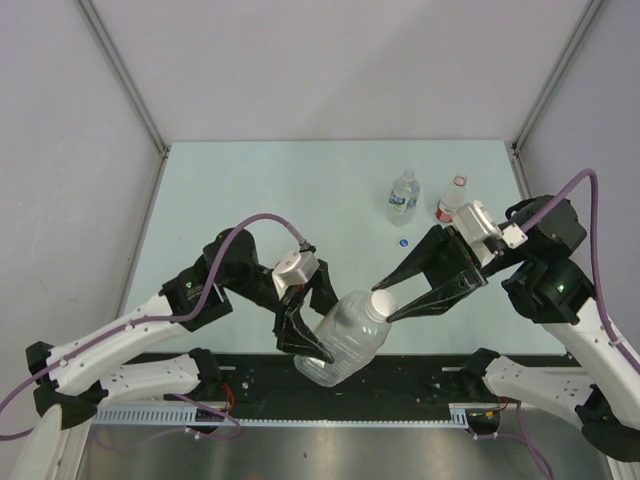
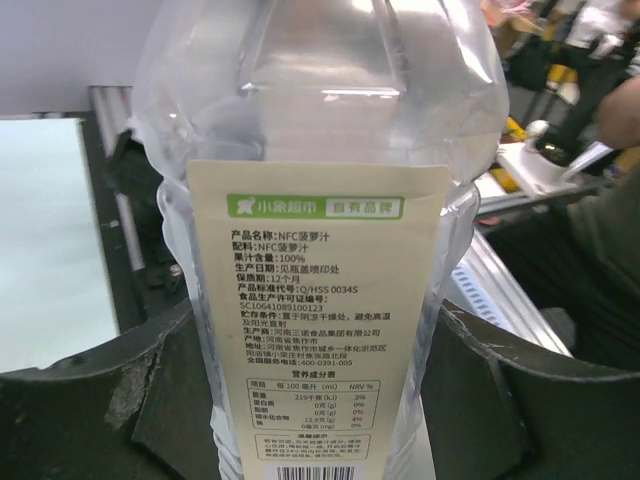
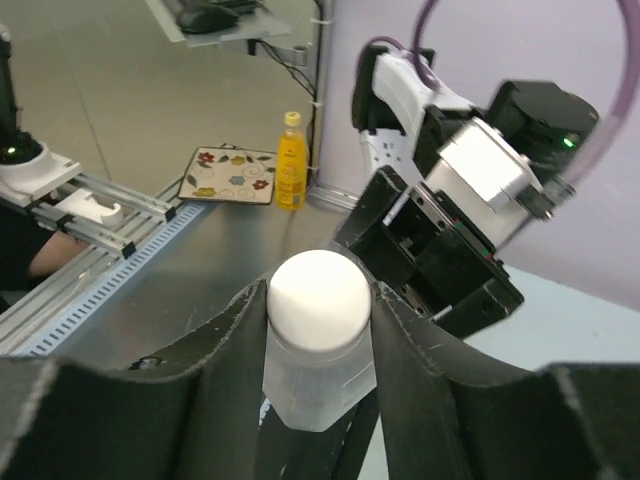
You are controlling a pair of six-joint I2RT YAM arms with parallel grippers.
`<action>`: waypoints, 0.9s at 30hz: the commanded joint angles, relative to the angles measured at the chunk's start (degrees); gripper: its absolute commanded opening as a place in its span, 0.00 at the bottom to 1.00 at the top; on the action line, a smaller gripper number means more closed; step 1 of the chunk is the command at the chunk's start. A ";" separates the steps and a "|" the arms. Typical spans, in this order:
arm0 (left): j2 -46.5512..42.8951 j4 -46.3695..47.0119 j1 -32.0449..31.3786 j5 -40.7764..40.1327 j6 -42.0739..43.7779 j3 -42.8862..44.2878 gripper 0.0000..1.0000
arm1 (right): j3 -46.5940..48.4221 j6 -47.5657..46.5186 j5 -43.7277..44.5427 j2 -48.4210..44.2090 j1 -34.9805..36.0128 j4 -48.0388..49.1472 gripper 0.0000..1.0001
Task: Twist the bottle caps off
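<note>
Bottle caps show in two places: the white cap [image 1: 385,301] sits on the large bottle [image 1: 345,340], and a blue cap [image 1: 402,241] lies loose on the pale green surface [image 1: 250,190], right of centre in the top view. White walls and grey metal posts close that surface in on three sides. Two small bottles, a blue-labelled bottle [image 1: 403,197] and a red-labelled bottle [image 1: 450,200], stand near each other towards the upper right.

The large bottle hangs tilted in the lower middle of the frame, over the near edge. Its long axis runs from base at lower left to cap at upper right. It is clear plastic, with a cream label carrying a green band and small print.

The left fingers [image 1: 297,338] clamp its body from both sides. The right fingers [image 1: 430,298] stand narrow, pressed against opposite sides of the white cap.
</note>
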 commanded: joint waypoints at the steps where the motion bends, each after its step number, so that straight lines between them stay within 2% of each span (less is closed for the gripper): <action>1: -3.31 -0.65 0.71 -8.32 9.23 4.45 0.00 | -1.32 5.26 5.27 -0.24 -3.48 -4.04 0.55; 2: -3.57 -2.40 0.71 -10.08 10.12 4.45 0.00 | -1.32 6.57 8.59 -0.41 -4.19 -3.85 0.69; 5: -4.10 -4.88 0.80 -15.26 12.41 4.54 0.00 | -1.32 8.51 14.66 -1.55 -6.56 -3.33 0.81; 8: -5.15 -5.06 0.80 -19.84 13.11 3.57 0.00 | -1.32 10.10 17.84 -2.26 -7.79 -2.01 0.90; 16: -7.44 -5.14 0.80 -43.02 13.55 1.20 0.00 | -1.40 12.30 30.33 -5.16 -8.50 -1.31 0.93; 21: -7.53 -5.58 0.89 -49.46 14.61 1.02 0.00 | -1.40 13.44 32.70 -5.16 -8.50 -0.60 0.93; 24: -7.18 -6.28 0.54 -55.86 14.96 1.02 0.00 | -1.40 14.41 40.68 -5.34 -8.41 -0.86 0.93; 25: -6.48 -7.25 0.36 -57.88 14.96 1.19 0.00 | -1.40 16.32 46.71 -5.34 -8.50 -1.04 0.92; 26: -6.21 -7.69 -0.25 -63.47 14.96 1.28 0.00 | -1.40 17.39 50.08 -4.99 -8.50 -1.30 0.91; 27: -5.78 -7.96 -0.60 -65.79 14.96 1.20 0.00 | -1.32 18.62 53.07 -4.81 -8.50 -1.91 0.90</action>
